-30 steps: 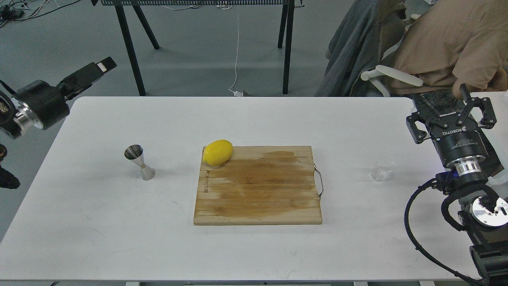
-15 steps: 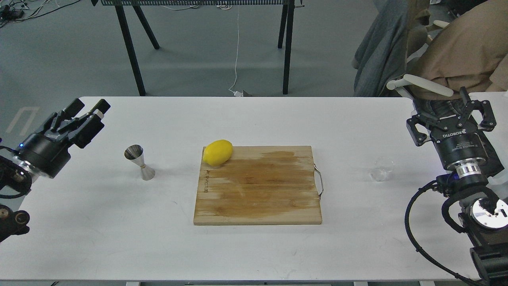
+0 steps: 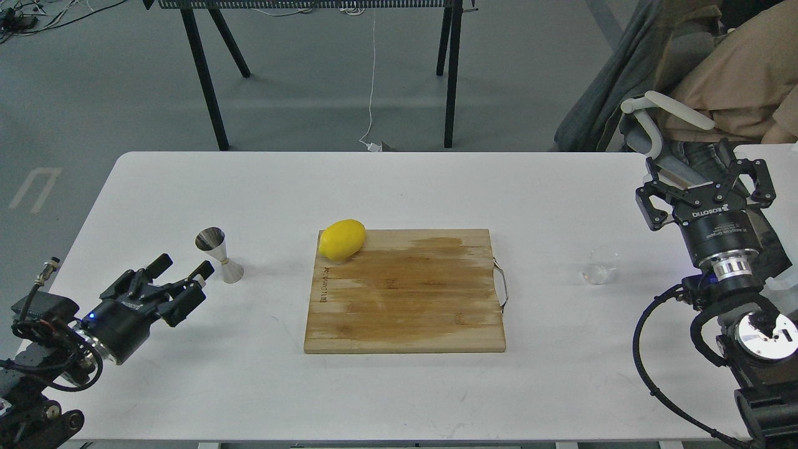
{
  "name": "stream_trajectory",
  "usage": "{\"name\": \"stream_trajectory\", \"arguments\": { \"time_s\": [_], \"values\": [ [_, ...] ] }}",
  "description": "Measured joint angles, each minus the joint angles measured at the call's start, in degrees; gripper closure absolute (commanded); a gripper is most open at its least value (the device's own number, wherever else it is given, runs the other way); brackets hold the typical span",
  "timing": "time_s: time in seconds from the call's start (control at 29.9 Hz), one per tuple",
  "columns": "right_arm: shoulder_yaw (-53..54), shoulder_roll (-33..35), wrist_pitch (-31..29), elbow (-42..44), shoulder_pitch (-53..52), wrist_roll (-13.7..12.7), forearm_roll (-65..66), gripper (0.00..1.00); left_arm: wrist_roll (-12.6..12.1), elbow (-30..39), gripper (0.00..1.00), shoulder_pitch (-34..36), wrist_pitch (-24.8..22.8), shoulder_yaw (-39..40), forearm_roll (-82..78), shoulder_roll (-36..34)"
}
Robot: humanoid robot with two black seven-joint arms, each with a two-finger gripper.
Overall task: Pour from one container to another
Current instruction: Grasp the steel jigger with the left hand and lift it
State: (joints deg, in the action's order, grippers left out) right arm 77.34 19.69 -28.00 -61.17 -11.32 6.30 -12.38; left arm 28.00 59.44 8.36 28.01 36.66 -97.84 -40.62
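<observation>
The steel hourglass jigger (image 3: pixel 219 254) stands upright on the white table (image 3: pixel 399 187), left of the cutting board. My left gripper (image 3: pixel 185 266) is open just left of and below the jigger, its fingertips a short way from the base, holding nothing. The small clear glass cup (image 3: pixel 600 265) stands on the table to the right of the board. My right gripper (image 3: pixel 707 178) is open, up and to the right of the cup, well apart from it and empty.
A wooden cutting board (image 3: pixel 405 290) with a metal handle lies mid-table, with a yellow lemon (image 3: pixel 341 239) on its far-left corner. A person sits in a chair behind the right end. Black table legs (image 3: pixel 452 68) rise beyond the far edge.
My left arm has swung down and forward from the far-left edge to beside the jigger. The right gripper has barely shifted. The chair behind has moved right.
</observation>
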Motion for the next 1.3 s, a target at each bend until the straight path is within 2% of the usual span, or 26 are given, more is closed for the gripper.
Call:
{"name": "stream_trajectory", "arguments": {
  "time_s": [0.47,0.87,1.3],
  "values": [
    [0.19,0.0,0.0,-0.08,-0.1,0.0,-0.01,0.01,-0.02,-9.46,0.01,1.62,0.0,-0.39,-0.14,7.38],
    [0.02,0.0,0.0,-0.1,-0.04,0.02,-0.01,0.01,-0.01,-16.9,0.01,8.16,0.0,-3.61,0.45,12.59],
    [0.09,0.0,0.0,-0.19,-0.01,0.03,-0.01,0.01,0.0,-21.82,0.02,10.77,-0.01,-3.71,0.47,15.95]
  ]
}}
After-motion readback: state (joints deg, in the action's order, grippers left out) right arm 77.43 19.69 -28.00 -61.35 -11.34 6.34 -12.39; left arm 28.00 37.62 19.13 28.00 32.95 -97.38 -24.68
